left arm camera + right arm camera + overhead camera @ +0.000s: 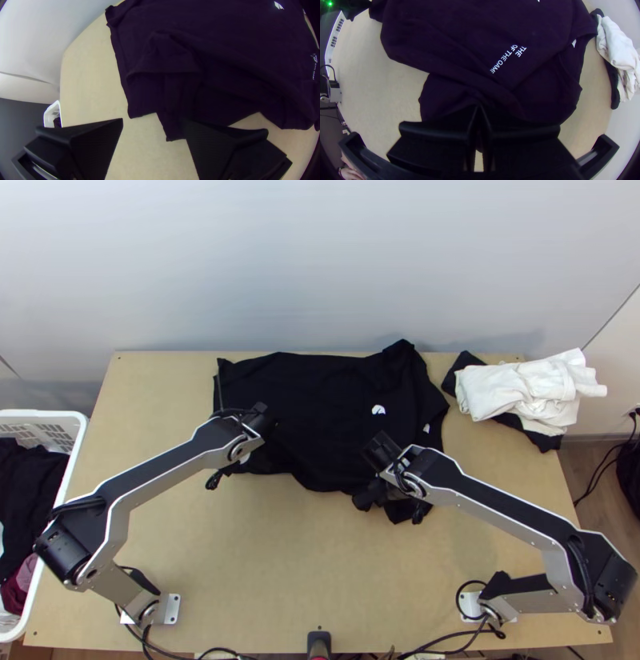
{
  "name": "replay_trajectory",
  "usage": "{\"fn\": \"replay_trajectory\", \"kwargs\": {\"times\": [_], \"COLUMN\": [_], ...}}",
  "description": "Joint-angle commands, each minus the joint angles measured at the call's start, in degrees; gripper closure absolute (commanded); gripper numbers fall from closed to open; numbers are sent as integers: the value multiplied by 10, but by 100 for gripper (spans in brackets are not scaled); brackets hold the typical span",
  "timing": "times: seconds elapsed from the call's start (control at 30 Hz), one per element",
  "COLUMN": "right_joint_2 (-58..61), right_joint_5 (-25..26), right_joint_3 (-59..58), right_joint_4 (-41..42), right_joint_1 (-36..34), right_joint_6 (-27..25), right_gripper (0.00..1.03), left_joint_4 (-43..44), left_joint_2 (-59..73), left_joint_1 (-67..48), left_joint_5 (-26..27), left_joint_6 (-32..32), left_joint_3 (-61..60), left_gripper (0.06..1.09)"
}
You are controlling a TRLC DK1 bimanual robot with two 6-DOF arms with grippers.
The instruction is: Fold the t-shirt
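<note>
The black t-shirt [320,412] lies spread across the table's back half, wrinkled, with its near edge uneven and a small white logo toward the right. Over its near left part is my left gripper [254,424]. In the left wrist view, the left gripper [152,120] stands open beside a hanging-out corner of the t-shirt [173,83], with bare table between its fingers. My right gripper [384,472] is at the near right part of the cloth. In the right wrist view, the right gripper [479,108] is shut on the t-shirt [460,43], and folds run toward its fingertips.
A folded white cloth [524,390] lies on a black one [506,420] at the table's back right. A white basket [78,420] of dark clothes stands left of the table [264,556]. A person's hand [351,174] shows at the right wrist view's edge.
</note>
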Motion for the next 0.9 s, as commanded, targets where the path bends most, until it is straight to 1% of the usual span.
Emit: {"fn": "replay_trajectory", "kwargs": {"times": [0.0,0.4,0.47,0.57,0.67,0.8,0.87], "right_joint_2": [-3,4,4,2,0,0,0], "right_joint_5": [-1,-1,-1,-1,-1,-1,-1], "right_joint_3": [-5,-1,-3,-7,-10,-16,-17], "right_joint_4": [-3,-3,-3,-4,-4,-4,-4], "right_joint_1": [-4,-4,-4,-4,-4,-4,-4], "right_joint_6": [1,1,2,2,2,3,4], "right_gripper": [99,99,99,99,99,99,99], "left_joint_4": [-51,-14,-5,5,21,27,33], "left_joint_2": [29,48,53,62,64,62,61], "left_joint_1": [-18,-20,-12,2,3,6,7], "left_joint_5": [28,19,15,12,0,-1,-8], "left_joint_6": [-38,-37,-33,-27,-22,-20,-18], "left_joint_3": [20,31,31,31,28,28,22], "left_gripper": [13,14,17,17,30,43,43]}}
